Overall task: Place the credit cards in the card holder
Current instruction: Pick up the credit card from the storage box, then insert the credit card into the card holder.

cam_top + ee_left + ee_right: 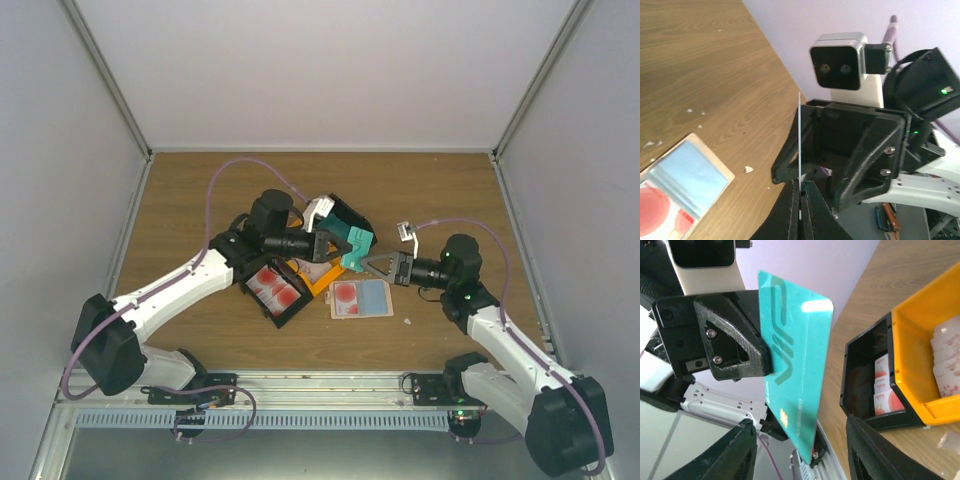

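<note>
A teal-green credit card (795, 365) hangs upright above the table, and my left gripper (762, 367) is shut on its edge. From the left wrist the card (799, 145) is seen edge-on as a thin line between the closed fingers of the left gripper (801, 182). My right gripper (800, 455) is open, its two fingers standing apart on either side of the card's lower corner without touching it. From above, the left gripper (340, 247), the card (357, 250) and the right gripper (368, 262) meet over the table's middle. The card holder (362, 298) lies open below them, a red-blotched card on its left half.
Joined trays sit to the left of the holder: a black tray (275, 290) with red-blotched cards and an orange tray (318, 278) with pale cards. Small white scraps (747, 169) lie on the wood. Grey walls close in the table on three sides.
</note>
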Motion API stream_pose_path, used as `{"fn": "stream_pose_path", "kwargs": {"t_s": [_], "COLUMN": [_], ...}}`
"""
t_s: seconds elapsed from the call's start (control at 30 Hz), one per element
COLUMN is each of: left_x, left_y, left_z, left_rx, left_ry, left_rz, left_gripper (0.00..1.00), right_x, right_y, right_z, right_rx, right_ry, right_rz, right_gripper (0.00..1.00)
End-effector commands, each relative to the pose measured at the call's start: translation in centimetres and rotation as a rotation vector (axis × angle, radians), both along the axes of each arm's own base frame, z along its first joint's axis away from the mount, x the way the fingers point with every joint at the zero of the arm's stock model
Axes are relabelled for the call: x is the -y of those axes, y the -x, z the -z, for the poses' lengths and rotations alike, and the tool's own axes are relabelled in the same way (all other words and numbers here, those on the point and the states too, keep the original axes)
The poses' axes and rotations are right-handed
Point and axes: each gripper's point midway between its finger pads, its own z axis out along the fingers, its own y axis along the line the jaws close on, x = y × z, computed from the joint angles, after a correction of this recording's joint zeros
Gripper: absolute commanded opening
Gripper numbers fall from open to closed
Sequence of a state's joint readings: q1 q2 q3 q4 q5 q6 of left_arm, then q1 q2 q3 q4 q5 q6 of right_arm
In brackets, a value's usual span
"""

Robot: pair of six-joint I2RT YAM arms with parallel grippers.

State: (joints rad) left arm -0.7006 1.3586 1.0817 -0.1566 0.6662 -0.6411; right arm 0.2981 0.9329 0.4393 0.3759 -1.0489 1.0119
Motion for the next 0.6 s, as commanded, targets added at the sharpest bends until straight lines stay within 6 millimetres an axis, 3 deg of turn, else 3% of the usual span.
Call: {"fn": "stream_pose_path", "kwargs": {"t_s": [0.0, 0.13, 0.2, 0.4, 0.57], "left_x": [-0.8, -2.4, -2.1, 1.4, 3.7], "left_y": [-1.6, -2.2, -1.6, 0.2, 1.7], "left_z": [2.4, 6.9, 8.3, 11.8, 15.2], "left_rx": [-0.011, -0.089, -0.108, -0.125, -0.173], "left_ry": [-0.053, -0.114, -0.113, -0.085, -0.090], "left_rz": [-0.116, -0.266, -0.298, -0.362, -0.351], "left_gripper": [0.00, 0.00, 0.00, 0.00, 0.00], "right_x": [0.9, 3.2, 5.1, 10.7, 10.7], "right_y": [-0.6, -1.5, -2.2, -2.4, -1.8], "right_z": [2.2, 4.7, 5.7, 11.0, 13.6], "right_rx": [-0.001, -0.034, -0.052, -0.178, -0.276], "right_ry": [0.122, 0.321, 0.452, 0.821, 0.952], "right_rz": [0.086, 0.243, 0.341, 0.527, 0.524], "right_gripper": [0.56, 0.57, 0.58, 0.56, 0.55]}}
